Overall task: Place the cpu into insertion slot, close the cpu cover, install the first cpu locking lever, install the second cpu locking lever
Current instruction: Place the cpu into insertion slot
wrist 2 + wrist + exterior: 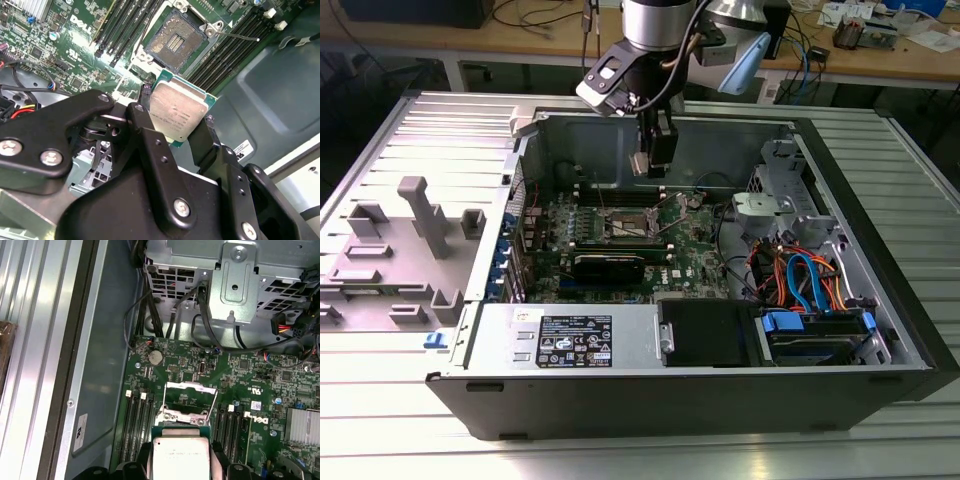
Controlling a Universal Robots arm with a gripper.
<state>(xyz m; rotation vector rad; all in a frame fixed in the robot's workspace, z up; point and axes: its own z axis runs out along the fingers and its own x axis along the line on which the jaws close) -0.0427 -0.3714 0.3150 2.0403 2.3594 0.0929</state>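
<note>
One open computer case (670, 400) is taken in whole in the exterior view, with one green board (705, 262) on its floor and the claw (653, 168) hung above that board. The grip is made plain in the second wrist view. The claw's two black fingers (150, 135) are closed on one chip (179, 114), which is pinched by two opposite edges with its grey metal top shown. One socket (172, 42) is seen there beyond the fingertips, bare and dark-centred, not touched by the chip. One thin lever (235, 35) stands out beside it. Two banks of memory slots (227, 47) are set either side of the socket. One cover (191, 386), tilted up off the socket, is shown in the first wrist view, just past the held chip.
</note>
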